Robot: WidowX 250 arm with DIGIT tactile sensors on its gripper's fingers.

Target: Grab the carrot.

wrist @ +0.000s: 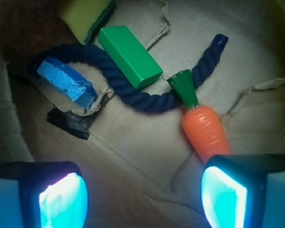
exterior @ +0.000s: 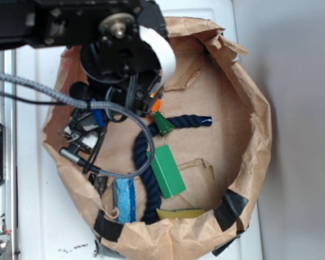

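carrot [wrist: 205, 130] – tip under one of the parted fingers [wrist: 225, 194]

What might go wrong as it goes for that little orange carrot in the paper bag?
The carrot lies off-centre, its tip under one finger of the open tool, so closing here could miss it or knock it aside. Its green cap touches the rope, which might get pinched or dragged along.

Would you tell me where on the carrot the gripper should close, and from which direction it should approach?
Probably across the carrot's thick orange body, just below the green stem cap, coming straight down. It lies flat on the paper liner, so its long sides are exposed. The cap touches the blue rope, and the open gripper sits off to one side, one finger over the tip.
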